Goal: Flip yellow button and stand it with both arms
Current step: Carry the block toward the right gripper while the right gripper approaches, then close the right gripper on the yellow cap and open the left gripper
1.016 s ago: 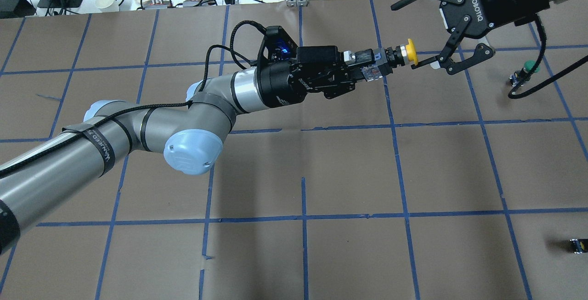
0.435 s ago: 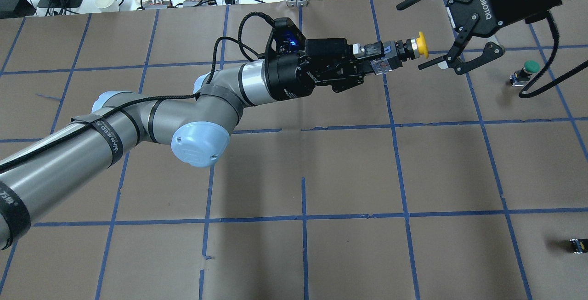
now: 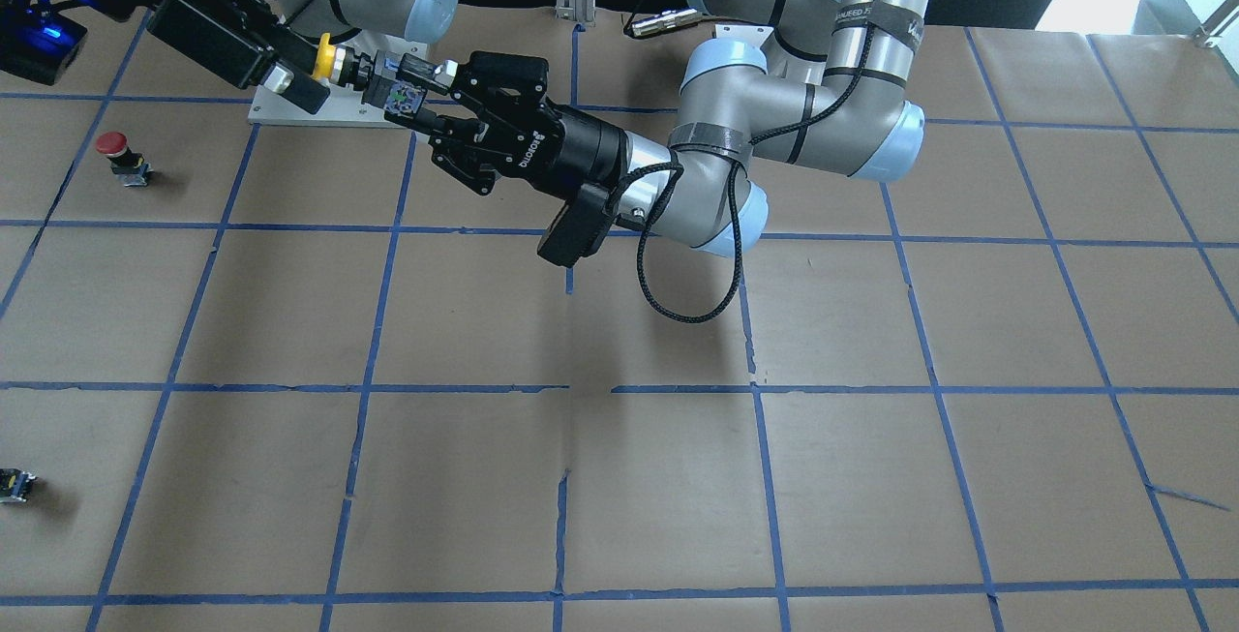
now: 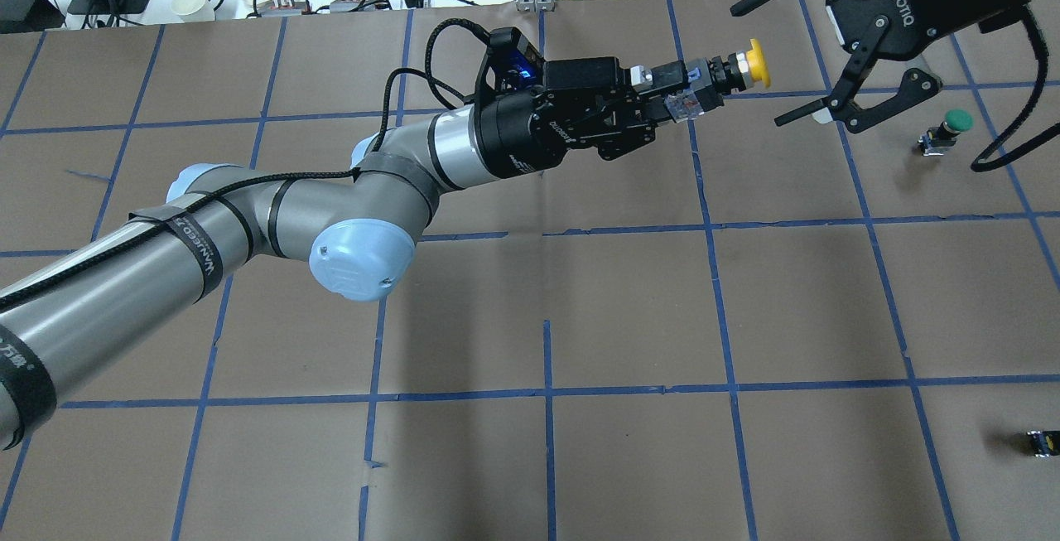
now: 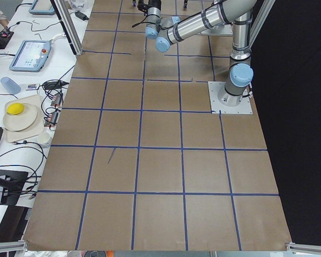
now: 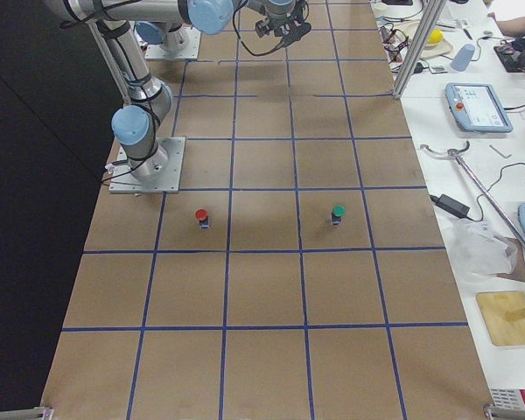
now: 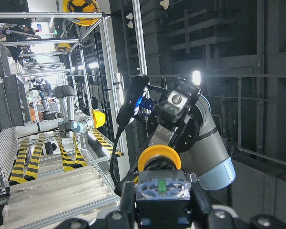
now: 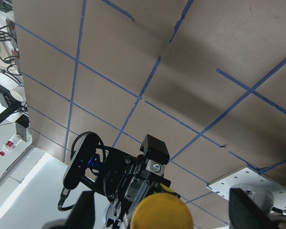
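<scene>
"Where's the yellow button (image 4: pixel 719 77) at the moment?"

"Up in the air, off the counter (image 4: pixel 629 309), a bit right of the middle. The left hand (image 4: pixel 656 99) is gripping its grey base end, so the button lies sideways with the yellow cap pointing right, away from that arm."

"And the other arm?"

"The right hand (image 4: pixel 756 66) is spread wide and facing the cap. Its own wrist camera shows the cap sitting between the two fingers with a gap on either side, so neither finger touches it."

"Anything else lying about?"

"A green-capped button (image 4: pixel 956 121) stands on the counter out to the right, just beside that arm's hanging cable. A red-capped one (image 3: pixel 113 144) stands closer to the robot's base."
</scene>
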Motion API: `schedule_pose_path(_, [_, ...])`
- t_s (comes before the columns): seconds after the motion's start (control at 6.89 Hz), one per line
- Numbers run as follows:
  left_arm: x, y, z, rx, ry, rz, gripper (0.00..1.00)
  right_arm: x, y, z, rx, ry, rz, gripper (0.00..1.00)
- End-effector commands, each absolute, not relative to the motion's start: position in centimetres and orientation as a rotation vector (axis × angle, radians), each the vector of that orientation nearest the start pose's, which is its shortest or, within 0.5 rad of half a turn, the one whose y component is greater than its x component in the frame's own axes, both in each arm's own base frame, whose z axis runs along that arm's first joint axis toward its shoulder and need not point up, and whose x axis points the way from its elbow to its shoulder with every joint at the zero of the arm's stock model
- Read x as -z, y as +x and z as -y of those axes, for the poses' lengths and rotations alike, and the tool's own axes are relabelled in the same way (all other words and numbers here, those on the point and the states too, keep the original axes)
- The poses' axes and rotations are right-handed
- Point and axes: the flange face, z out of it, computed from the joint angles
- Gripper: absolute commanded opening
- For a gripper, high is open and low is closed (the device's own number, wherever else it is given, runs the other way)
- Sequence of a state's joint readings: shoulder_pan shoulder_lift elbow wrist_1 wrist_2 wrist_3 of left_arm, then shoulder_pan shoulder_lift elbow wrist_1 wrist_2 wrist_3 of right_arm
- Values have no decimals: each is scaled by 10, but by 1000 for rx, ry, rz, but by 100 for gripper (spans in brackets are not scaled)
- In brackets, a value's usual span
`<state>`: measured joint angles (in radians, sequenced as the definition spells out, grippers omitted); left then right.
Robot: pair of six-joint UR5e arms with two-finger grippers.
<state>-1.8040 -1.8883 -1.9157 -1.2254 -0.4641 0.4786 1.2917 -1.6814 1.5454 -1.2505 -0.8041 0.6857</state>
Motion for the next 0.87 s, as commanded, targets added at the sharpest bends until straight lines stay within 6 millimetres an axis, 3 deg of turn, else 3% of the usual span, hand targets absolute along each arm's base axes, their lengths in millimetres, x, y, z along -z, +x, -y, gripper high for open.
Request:
schedule_pose_path(0.0, [-336, -344, 484, -43, -115, 1125, 5, -553, 79, 460, -424, 1195, -2078, 96])
schedule_pose_path(0.15, [-337, -344, 484, -44, -117, 1126, 6, -553, 79, 459, -424, 1194, -2076, 83])
schedule_pose_path(0.44, [-336, -343, 483, -42, -115, 1127, 6, -553, 79, 459, -426, 1195, -2076, 40])
schedule_pose_path(0.58, [-337, -343, 483, -43, -116, 1127, 6, -553, 79, 459, -426, 1195, -2076, 27])
schedule_pose_path(0.73, [-336, -343, 483, -42, -115, 1128, 7, -553, 79, 459, -424, 1194, -2076, 26])
